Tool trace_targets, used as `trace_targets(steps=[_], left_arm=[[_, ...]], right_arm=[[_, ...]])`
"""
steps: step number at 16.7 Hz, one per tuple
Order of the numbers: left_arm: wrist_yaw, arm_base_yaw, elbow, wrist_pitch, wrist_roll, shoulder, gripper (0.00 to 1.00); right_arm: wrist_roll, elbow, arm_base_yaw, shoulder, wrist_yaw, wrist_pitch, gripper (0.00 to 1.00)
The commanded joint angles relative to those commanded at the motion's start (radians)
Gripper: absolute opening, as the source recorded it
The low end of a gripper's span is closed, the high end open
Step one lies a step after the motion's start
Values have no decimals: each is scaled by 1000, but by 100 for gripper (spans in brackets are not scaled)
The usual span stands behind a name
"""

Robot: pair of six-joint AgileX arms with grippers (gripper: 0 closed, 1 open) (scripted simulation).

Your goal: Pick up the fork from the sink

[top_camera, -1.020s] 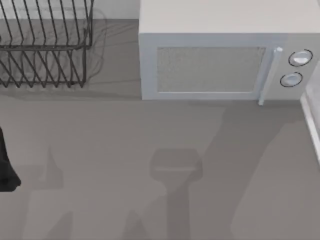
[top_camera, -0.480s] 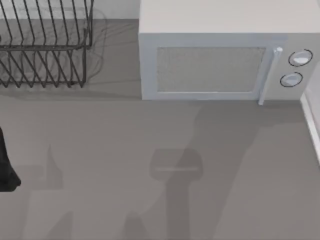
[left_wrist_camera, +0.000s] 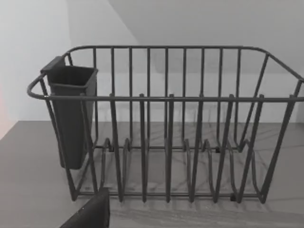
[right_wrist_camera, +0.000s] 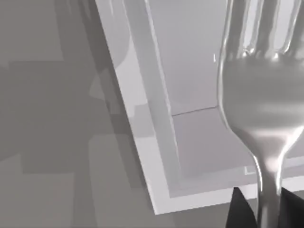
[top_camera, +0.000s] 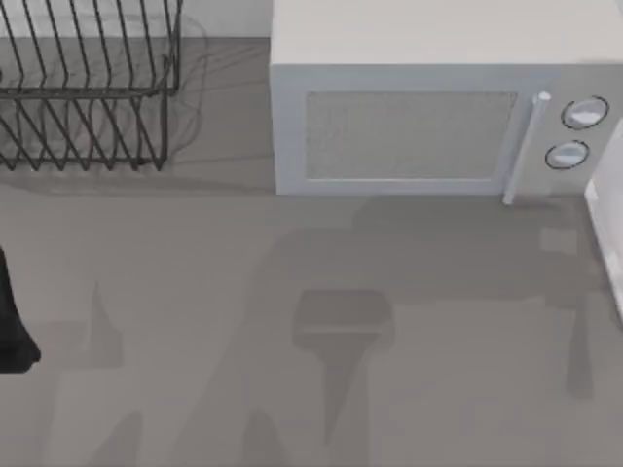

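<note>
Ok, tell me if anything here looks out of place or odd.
Nothing looks spilled or broken. The one unusual thing is the fork: it is up in the air above the sink, its handle between the dark fingers of the right gripper. The microwave door is closed and the dish rack stands upright.

Shiny silver fork [right_wrist_camera: 260, 95] above sink rim [right_wrist_camera: 156, 142]

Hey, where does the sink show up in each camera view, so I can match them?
Top view: the sink is a white rim at the right edge, beside the microwave.
Right wrist view: the sink shows its rim corner and basin, behind the fork held close up.
Left wrist view: faces the dish rack instead.
Shared landmark: the dish rack, upper left in the top view.
</note>
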Motion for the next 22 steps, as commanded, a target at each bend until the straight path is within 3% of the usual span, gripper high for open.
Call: trace_targets(steps=[5,10,18,22], left_arm=[[0,0,0,0,0,0,100],[0,0,0,0,0,0,100],[0,0,0,0,0,0,100],[0,0,0,0,0,0,100]], right_arm=[[277,-189,292,-214,4,-63,0],[366,-213,542,-340,-6,-43,0],[369,-226,568,-350,-9,-20,0],[370,-351,571,-325,-9,133,0]])
